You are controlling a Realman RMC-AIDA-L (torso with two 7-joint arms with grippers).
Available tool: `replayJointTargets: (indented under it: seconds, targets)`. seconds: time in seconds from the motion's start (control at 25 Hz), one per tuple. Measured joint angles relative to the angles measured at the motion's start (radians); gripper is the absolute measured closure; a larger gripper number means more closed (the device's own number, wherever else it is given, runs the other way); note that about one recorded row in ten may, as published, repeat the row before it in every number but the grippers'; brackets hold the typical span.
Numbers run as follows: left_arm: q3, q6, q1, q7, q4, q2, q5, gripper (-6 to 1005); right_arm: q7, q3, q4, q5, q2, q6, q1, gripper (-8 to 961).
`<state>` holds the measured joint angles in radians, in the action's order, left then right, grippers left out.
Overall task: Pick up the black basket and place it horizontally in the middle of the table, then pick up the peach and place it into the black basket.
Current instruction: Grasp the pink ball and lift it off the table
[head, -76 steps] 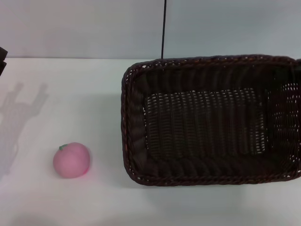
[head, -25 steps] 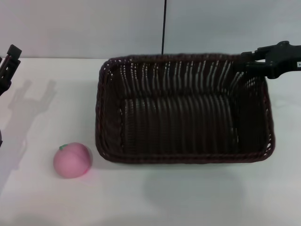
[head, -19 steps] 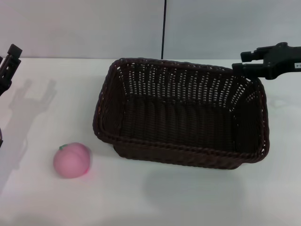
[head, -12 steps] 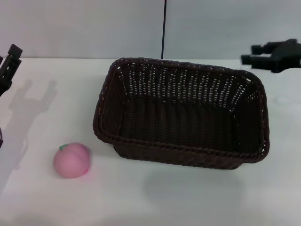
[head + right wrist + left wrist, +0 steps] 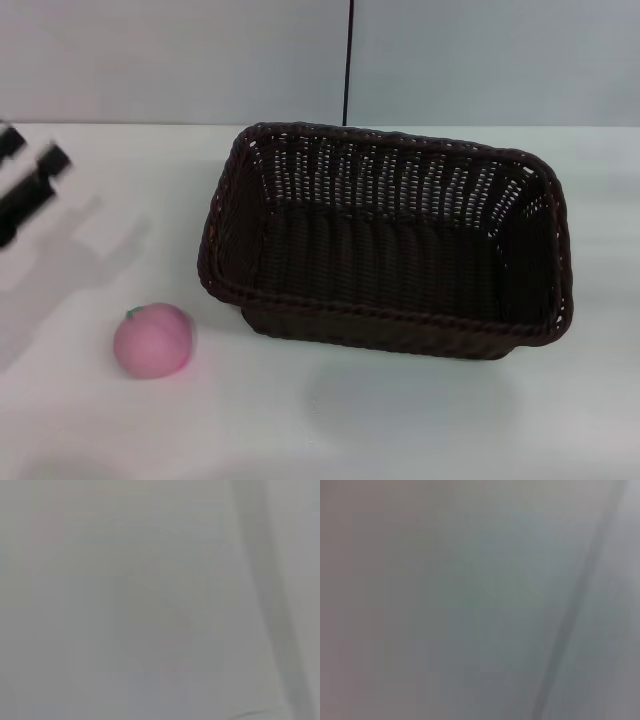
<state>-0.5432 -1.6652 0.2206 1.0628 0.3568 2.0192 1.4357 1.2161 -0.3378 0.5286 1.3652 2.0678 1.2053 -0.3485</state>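
Observation:
The black basket (image 5: 385,240) lies lengthwise across the middle of the white table (image 5: 400,420), open side up and empty. The pink peach (image 5: 152,340) sits on the table to the basket's front left, clear of it. My left gripper (image 5: 36,148) comes in at the left edge of the head view, above and behind the peach, blurred by motion; its two dark fingers stand apart and hold nothing. My right gripper is out of view. Both wrist views show only a plain grey surface.
A thin black vertical line (image 5: 348,60) runs down the grey wall behind the basket. The left arm's shadow (image 5: 70,260) falls on the table near the peach.
The right gripper let go of the basket's far right corner and drew back out of view. The basket came to rest on the table. The left gripper has moved in toward the right.

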Motion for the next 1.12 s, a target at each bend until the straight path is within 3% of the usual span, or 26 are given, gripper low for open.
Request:
replayJointTargets:
  seconds: [0.12, 0.2, 0.28, 0.68, 1.12]
  targets:
    - [-0.002, -0.018, -0.035, -0.013, 0.037, -0.019, 0.149, 176, -0.021, 0.042, -0.098, -0.144, -0.012, -0.005, 0.060, 453]
    - [0.002, -0.007, -0.050, -0.036, 0.036, -0.019, 0.225, 176, -0.022, 0.060, -0.166, -0.165, -0.031, -0.008, 0.066, 453]
    - [0.001, 0.001, -0.052, -0.047, 0.034, -0.016, 0.243, 176, -0.022, 0.061, -0.185, -0.166, -0.036, -0.009, 0.065, 453]
    - [-0.005, 0.069, -0.047, -0.073, 0.036, 0.019, 0.413, 177, -0.023, 0.054, -0.196, -0.166, -0.022, -0.019, 0.052, 453]
    - [-0.001, 0.131, -0.014, -0.065, 0.039, 0.027, 0.510, 202, -0.025, 0.052, -0.214, -0.167, -0.021, -0.023, 0.041, 453]
